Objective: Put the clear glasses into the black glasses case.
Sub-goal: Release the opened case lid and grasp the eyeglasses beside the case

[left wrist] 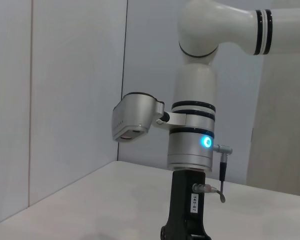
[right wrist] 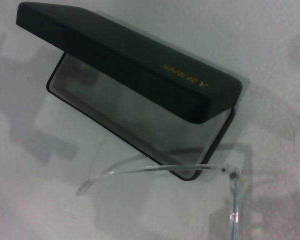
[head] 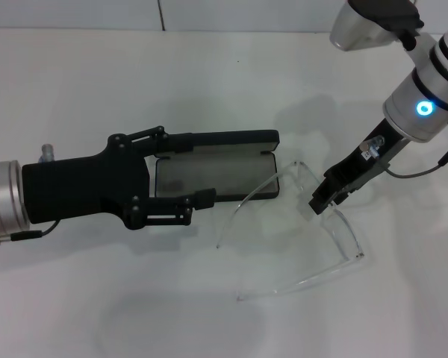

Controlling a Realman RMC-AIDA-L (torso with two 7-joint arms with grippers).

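The black glasses case lies open at mid-table, lid raised at the back, grey lining showing. My left gripper reaches in from the left, open, one finger by the lid and one at the front rim. I cannot tell whether they touch the case. The clear glasses sit just right of the case, temple arms unfolded toward me. One temple crosses the case's near right corner. My right gripper comes in from the far right and is part open at the glasses' front frame.
The table is plain white, with a pale wall behind its far edge. The right arm, with its blue light, stands upright in the left wrist view.
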